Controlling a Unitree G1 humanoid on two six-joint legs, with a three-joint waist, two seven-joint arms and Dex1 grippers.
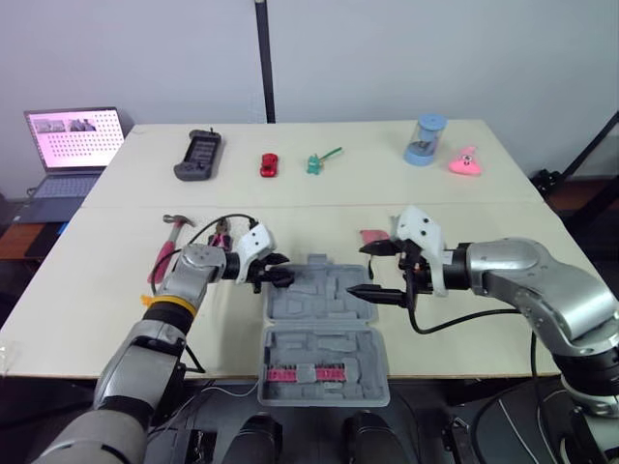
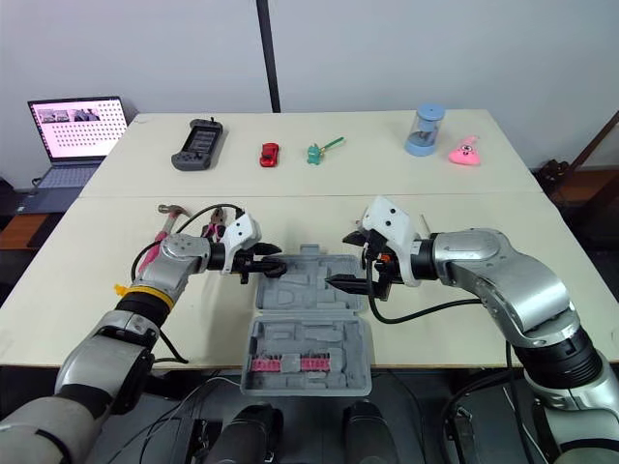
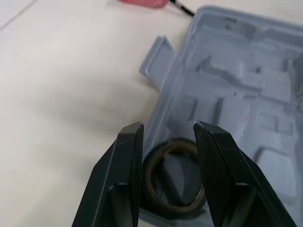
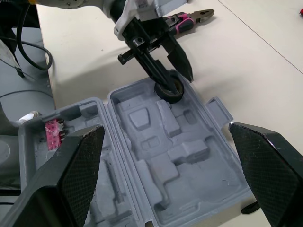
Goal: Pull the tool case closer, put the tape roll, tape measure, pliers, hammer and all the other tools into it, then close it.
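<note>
The grey tool case (image 1: 324, 300) lies open at the table's front middle, its lower half holding a pink bit rack (image 1: 305, 373). My left gripper (image 3: 165, 132) is at the case's far left corner, shut on the black tape roll (image 3: 176, 204), which rests in a corner pocket (image 4: 170, 87). My right gripper (image 1: 368, 269) hovers open over the case's right side, holding nothing. The hammer (image 1: 166, 242) and pink-handled pliers (image 1: 221, 235) lie left of the case. A small pink object (image 1: 374, 236) lies behind the right gripper.
Along the far half of the table are a black controller (image 1: 198, 155), a red toy car (image 1: 268, 164), a green toy (image 1: 319, 159), a blue cup (image 1: 426, 140) and a pink toy (image 1: 466, 162). A laptop (image 1: 73, 145) stands off the far left.
</note>
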